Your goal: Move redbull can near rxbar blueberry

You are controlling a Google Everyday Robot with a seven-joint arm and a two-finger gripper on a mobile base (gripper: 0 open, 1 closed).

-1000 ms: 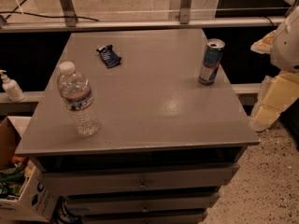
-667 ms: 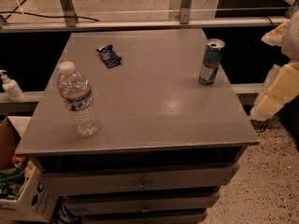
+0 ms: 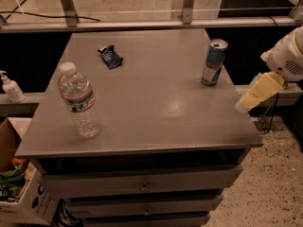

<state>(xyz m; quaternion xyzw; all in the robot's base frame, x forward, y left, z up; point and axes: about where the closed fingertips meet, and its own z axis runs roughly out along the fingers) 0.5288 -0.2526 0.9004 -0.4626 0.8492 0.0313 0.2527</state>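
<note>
Gripper (image 3: 251, 98) at frame's right edge, just off the table's (image 3: 156, 103) right side, lower right of the redbull can (image 3: 214, 63). Open. Holds nothing.

Vs 1 s ago: gripper has shifted left, closer to table edge. Can, wrapper, bottle unmoved.

Can upright, upper right of tabletop. Rxbar blueberry (image 3: 110, 56) flat, upper left of tabletop, well apart from can. Water bottle (image 3: 79, 100) upright, left front, cap on. Cardboard box (image 3: 28, 200) at lower left w/ green and orange stuff inside, unclear what. Pump bottle (image 3: 10, 86) on ledge at left.
</note>
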